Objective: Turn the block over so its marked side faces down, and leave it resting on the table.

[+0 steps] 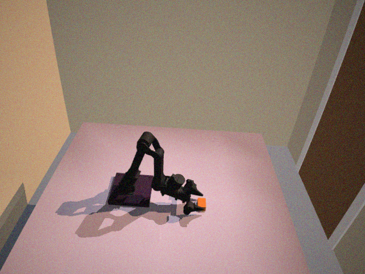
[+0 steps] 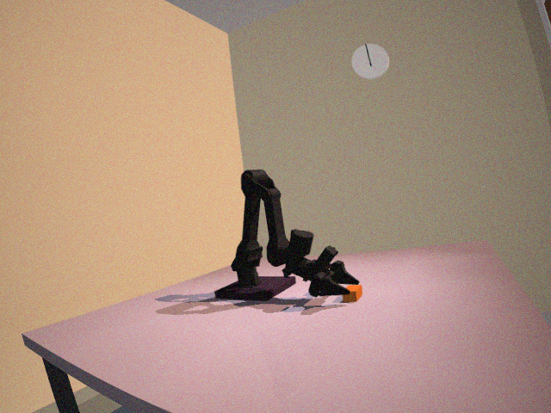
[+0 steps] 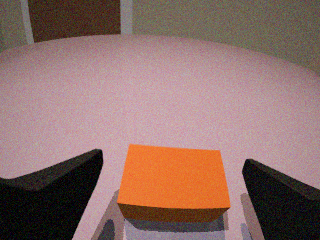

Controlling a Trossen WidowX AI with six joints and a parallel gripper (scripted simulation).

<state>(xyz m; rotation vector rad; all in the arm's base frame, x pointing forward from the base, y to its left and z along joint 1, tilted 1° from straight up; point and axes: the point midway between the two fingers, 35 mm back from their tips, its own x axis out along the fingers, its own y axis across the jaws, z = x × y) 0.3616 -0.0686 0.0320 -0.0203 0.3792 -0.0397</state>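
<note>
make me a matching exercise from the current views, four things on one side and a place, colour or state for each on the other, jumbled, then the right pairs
1. block
2. gripper
3. clock
4. table top

A. high on the wall
B. pink
C. orange, resting flat
D. open, fingers either side of the block

Pairs: 1-C, 2-D, 3-A, 4-B
</note>
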